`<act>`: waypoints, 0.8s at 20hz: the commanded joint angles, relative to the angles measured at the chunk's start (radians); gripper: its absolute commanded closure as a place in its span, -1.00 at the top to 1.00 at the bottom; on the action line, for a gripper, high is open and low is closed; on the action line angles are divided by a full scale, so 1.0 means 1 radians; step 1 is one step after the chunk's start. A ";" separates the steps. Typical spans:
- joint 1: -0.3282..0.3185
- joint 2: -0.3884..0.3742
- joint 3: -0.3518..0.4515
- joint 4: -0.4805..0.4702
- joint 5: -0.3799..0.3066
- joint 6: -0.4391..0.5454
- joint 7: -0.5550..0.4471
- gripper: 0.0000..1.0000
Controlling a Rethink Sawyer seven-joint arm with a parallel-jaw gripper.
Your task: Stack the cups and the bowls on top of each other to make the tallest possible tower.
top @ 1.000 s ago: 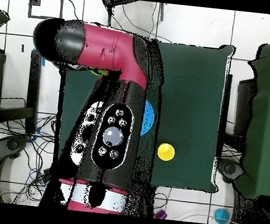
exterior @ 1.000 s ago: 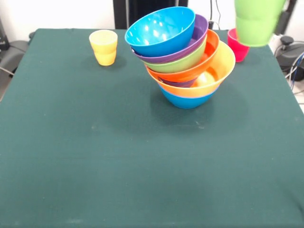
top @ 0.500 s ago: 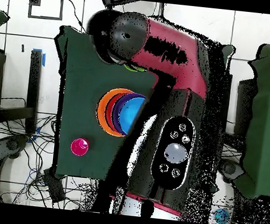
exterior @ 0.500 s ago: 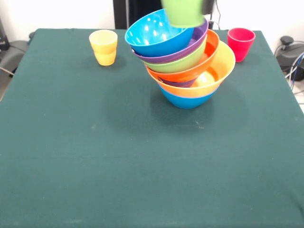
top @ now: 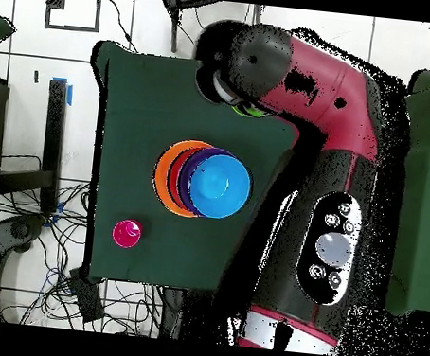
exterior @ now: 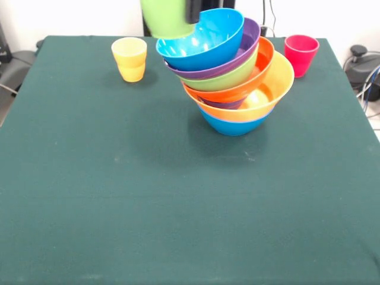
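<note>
The tower (exterior: pixel 231 77) of nested bowls leans left at the table's far middle, with a blue bowl (exterior: pixel 202 38) tilted on top; from above the tower (top: pixel 202 180) shows blue, purple and orange rims. A light green cup (exterior: pixel 166 21) hangs at the picture's top edge, just left of and in front of the top blue bowl. My gripper (exterior: pixel 189 9) is shut on it, one dark finger against its right side. Under the arm in the overhead view only a sliver of the green cup (top: pixel 248 110) shows. The yellow cup (exterior: pixel 129 58) stands far left and the red-pink cup (exterior: pixel 301 54) far right.
The red and black arm (top: pixel 323 178) covers the right part of the overhead view and hides the yellow cup there. The red-pink cup (top: pixel 126 233) stands near the table's corner. A dark green cloth (exterior: pixel 178 208) covers the table.
The green cup has travelled left along the top edge, from above the red-pink cup, past the tower's top, to just left of the blue bowl. In the overhead view the arm swung right.
</note>
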 commanded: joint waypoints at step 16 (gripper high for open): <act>-0.072 0.010 0.213 0.156 -0.162 0.031 -0.293 -1.00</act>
